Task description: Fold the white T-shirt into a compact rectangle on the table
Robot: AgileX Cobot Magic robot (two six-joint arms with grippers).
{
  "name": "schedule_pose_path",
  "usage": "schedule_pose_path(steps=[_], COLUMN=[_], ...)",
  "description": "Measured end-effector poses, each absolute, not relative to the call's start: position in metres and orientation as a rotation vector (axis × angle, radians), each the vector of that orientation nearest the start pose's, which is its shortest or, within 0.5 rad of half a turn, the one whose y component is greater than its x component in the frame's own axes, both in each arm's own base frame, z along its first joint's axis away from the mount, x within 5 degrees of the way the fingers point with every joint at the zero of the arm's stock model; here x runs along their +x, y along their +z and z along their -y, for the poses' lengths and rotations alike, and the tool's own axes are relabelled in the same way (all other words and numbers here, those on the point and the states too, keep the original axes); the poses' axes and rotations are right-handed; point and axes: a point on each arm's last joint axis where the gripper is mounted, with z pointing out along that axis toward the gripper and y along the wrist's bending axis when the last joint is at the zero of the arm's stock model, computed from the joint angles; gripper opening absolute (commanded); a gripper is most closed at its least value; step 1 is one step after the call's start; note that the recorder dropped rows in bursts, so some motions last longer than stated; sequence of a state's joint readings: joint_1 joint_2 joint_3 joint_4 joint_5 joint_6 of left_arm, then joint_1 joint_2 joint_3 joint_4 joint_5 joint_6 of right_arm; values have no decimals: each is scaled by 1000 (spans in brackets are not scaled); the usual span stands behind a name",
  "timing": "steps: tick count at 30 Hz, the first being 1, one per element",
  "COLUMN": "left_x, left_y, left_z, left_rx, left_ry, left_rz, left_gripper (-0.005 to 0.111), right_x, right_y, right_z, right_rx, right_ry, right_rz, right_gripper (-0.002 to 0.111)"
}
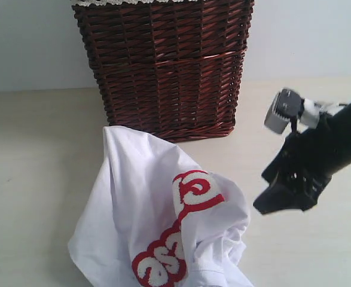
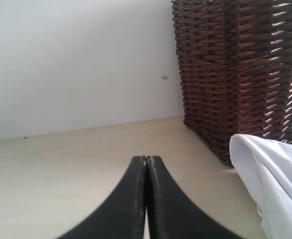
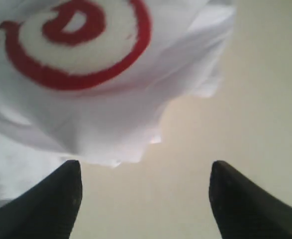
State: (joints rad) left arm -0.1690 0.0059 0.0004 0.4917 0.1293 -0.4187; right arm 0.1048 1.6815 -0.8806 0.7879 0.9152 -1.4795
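Here, a folding job is pictured barely begun. At the far left of the exterior frame only bare counter point(image 1: 37, 179) is seen. The left fingers point(image 2: 136, 209) are not caught in that view, but the left wrist camera shows them pressed together with nothing between them. They are held well above the pale surface and pointed toward the wall point(image 2: 61, 59), short of the cloth.

In the upper centre a dark brown wicker basket point(image 1: 163, 66) is stood before the wall. Directly in front of it, in the lower centre, the white T-shirt point(image 1: 127, 197) is heaped on the counter, its upper corner raised close to the basket's foot and its body bunched and creased. The red band point(image 1: 190, 188) with its fuzzy white letters is twisted down the middle of the heap, so that only a few letters are shown.

At the right of the frame the right arm point(image 1: 336, 137) is angled down toward the shirt. The right fingers point(image 3: 56, 199) are held wide apart and empty, just beside the garment's right-hand edge; whether the cloth is touched cannot be told.

No sleeve is seen laid in and no straight edge formed. By the look of it, nothing of the compact rectangle has been made: the shirt would first have to be spread flat, then folded in stages.
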Motion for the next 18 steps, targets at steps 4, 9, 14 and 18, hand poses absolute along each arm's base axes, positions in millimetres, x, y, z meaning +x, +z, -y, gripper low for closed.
schedule_pose_path(steps=[4, 9, 14, 18], left_x=[57, 57, 57, 57], left_y=[202, 202, 202, 202], left_z=[4, 4, 4, 4], left_rx=[144, 144, 144, 144], left_ry=[-28, -28, -28, -28], left_rz=[-1598, -1598, -1598, -1598], left_gripper=[0, 0, 0, 0], right_x=[262, 262, 269, 272], right_y=[142, 126, 120, 106], right_z=[-84, -86, -92, -92], right_rx=[-1500, -1499, -1415, -1377], right_ry=[927, 967, 1003, 995], right_rz=[-2351, -2337, -2271, -2301], right_gripper=[69, 69, 69, 69])
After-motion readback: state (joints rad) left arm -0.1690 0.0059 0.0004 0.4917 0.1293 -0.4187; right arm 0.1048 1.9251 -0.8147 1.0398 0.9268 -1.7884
